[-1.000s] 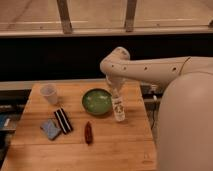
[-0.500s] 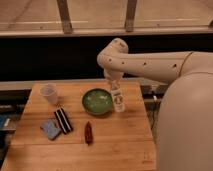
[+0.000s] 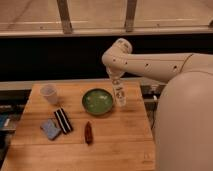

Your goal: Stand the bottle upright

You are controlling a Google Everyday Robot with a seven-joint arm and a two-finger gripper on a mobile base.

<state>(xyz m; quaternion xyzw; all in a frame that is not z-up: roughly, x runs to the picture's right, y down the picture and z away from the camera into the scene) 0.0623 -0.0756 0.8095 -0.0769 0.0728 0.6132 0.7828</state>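
Note:
The slim white bottle (image 3: 120, 95) stands upright just right of the green bowl (image 3: 97, 101), near the back right of the wooden table (image 3: 115, 145). My gripper (image 3: 117, 82) comes down from the white arm (image 3: 150, 64) and is shut on the bottle's top. The fingers hide the cap. Whether the bottle's base touches the table or hangs just above it, I cannot tell.
A white cup (image 3: 49, 93) stands at the back left. A black striped packet (image 3: 63, 120) and a blue packet (image 3: 50, 129) lie at the front left. A small dark red-brown object (image 3: 88, 133) lies in front of the bowl. My white body (image 3: 185, 125) fills the right side.
The arm has drawn up and back, and the bottle has moved with it, higher in view. Nothing else has moved.

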